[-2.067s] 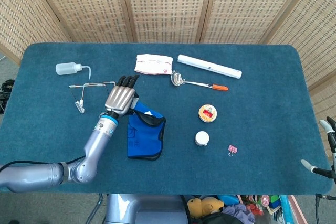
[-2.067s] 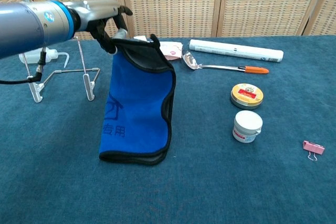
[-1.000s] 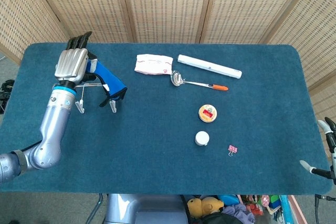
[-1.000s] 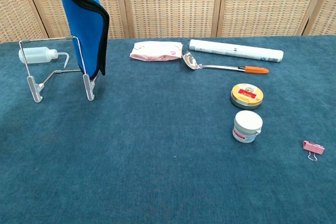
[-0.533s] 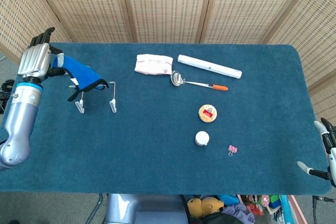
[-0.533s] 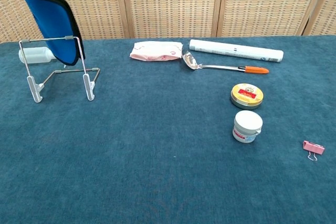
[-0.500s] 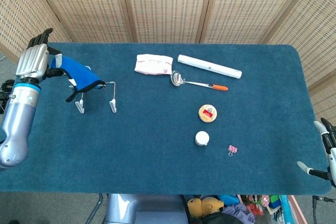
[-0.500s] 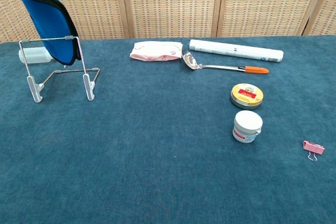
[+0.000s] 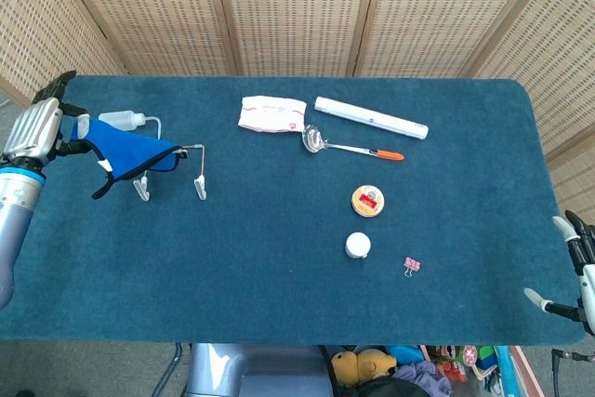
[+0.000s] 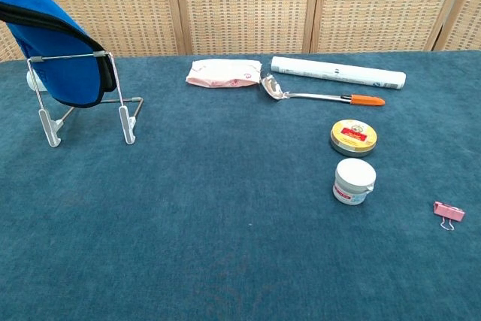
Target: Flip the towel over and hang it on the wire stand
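Observation:
The blue towel (image 9: 125,154) with a black hem stretches from my left hand (image 9: 35,130) at the table's left edge to behind the top bar of the wire stand (image 9: 197,175). My left hand grips the towel's left end. In the chest view the towel (image 10: 58,58) comes down from the upper left and droops behind the wire stand's (image 10: 126,120) top bar; the hand itself lies outside that frame. My right hand (image 9: 578,271) shows only partly at the lower right corner of the head view, off the table and holding nothing, fingers apart.
A clear squeeze bottle (image 9: 125,120) lies just behind the stand. Further right lie a pink packet (image 9: 271,113), a white tube (image 9: 370,117), a ladle with an orange handle (image 9: 350,146), a round tin (image 9: 368,200), a white jar (image 9: 357,244) and a pink binder clip (image 9: 412,265).
My left hand has carried the towel from the table's middle up and left over the stand, so the cloth now hangs behind the top bar.

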Controlling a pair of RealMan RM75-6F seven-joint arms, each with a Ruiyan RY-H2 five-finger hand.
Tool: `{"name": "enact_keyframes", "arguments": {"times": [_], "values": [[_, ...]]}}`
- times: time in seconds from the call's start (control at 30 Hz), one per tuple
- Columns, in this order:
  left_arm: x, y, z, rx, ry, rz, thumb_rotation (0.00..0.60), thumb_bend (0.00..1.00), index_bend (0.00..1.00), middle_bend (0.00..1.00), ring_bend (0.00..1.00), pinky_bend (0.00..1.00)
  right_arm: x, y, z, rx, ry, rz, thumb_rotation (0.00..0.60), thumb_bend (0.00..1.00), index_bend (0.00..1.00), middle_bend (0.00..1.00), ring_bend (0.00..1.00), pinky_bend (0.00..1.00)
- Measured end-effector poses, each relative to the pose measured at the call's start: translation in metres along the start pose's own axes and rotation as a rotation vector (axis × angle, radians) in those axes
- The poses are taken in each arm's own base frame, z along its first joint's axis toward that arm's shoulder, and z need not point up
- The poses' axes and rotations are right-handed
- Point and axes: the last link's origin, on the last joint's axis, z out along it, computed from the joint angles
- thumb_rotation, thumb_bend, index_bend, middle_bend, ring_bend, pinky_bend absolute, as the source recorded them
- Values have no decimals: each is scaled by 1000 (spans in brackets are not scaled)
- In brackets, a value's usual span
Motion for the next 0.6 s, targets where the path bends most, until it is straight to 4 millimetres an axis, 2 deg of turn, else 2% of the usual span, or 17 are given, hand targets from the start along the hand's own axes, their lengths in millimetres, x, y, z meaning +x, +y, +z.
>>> {"name": "enact_keyframes", "arguments": {"times": [0.3, 0.6], "values": [[-19, -18, -13, -44, -39, 35, 600, 828, 830, 0, 0, 0, 2, 1, -1, -1, 1, 5, 600, 0, 5, 0, 0, 0], [-49, -48, -26, -37, -80, 124, 600, 825, 807, 0, 0, 0, 4, -2, -5, 15, 4, 7, 600, 0, 4, 0, 0, 0]]}}
